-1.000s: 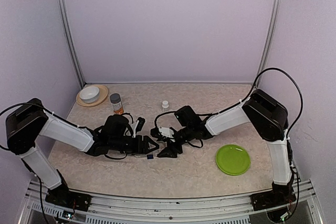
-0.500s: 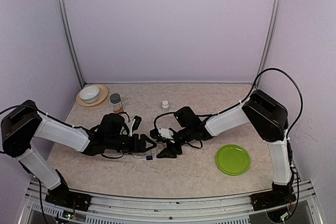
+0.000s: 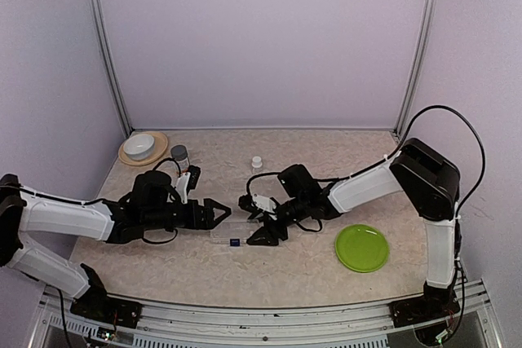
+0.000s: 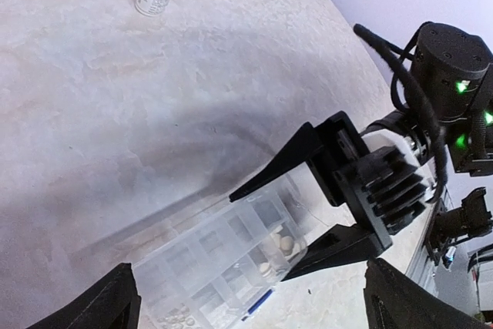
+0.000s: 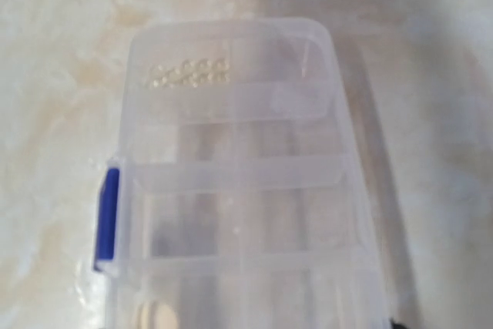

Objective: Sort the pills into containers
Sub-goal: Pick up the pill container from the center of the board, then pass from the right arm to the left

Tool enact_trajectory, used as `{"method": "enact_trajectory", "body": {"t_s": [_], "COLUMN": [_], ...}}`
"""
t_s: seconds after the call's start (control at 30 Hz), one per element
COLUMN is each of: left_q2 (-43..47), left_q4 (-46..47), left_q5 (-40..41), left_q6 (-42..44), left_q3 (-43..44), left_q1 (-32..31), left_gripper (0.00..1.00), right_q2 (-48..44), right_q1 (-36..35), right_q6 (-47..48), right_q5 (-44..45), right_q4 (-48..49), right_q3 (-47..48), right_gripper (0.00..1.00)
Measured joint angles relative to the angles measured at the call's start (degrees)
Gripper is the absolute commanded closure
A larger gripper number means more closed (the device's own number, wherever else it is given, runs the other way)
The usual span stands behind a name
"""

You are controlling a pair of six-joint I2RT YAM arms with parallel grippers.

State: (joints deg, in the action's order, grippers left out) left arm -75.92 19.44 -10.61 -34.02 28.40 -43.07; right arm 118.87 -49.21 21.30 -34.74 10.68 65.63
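- The left jaws gape wide and hold nothing; the clear box (image 3: 227,236) lies on the worktop (image 3: 318,152) just ahead of their tips.
- The right jaws stand partly open, one finger on each side of the box's other end and close against it. I cannot tell whether they press on it.
- Tiny whitish pills (image 5: 189,75) sit in a corner compartment at the end away from the right jaws.
- A blue latch (image 5: 108,217) marks one long side.

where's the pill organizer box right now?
Top view: clear pill box lies front-centre on the table, between the left hand and right hand.
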Motion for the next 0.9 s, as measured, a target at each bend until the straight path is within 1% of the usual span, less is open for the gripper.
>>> {"method": "enact_trajectory", "body": {"t_s": [0.23,0.37,0.5,0.67,0.73,0.9], "left_q2": [0.5,0.4,-1.7,-5.4,-7.1,-11.4], "left_q4": [1.9,4.2,8.0,14.0,16.7,25.0], "left_q5": [1.8,1.6,-1.8,-9.1,-12.3,-19.3], "left_q6": [4.6,3.8,-1.5,-8.7,-11.6,-18.5], "left_q3": [-3.2,-4.9,-6.0,-6.2,-6.2,-6.2], "left_q1": [0.3,1.5,5.2,7.1,7.5,7.8], "left_gripper": [0.01,0.01,0.01,0.02,0.06,0.2], "right_q2": [-3.1,-5.7,-9.4,-11.9,-12.2,-12.3], "right_q1": [0.4,0.5,0.5,0.5,0.5,0.0], "right_q6": [-4.7,-6.6,-7.3,-7.0,-6.8,-5.8], "right_q5": [0.8,2.7,4.9,6.7,7.2,8.6], "right_q4": [0.5,0.4,0.6,1.2,1.4,1.6], "right_q3": [0.0,-0.2,-1.9,-4.0,-4.5,-5.0], "right_gripper": [0.5,0.5,0.5,0.5,0.5,0.5]}}
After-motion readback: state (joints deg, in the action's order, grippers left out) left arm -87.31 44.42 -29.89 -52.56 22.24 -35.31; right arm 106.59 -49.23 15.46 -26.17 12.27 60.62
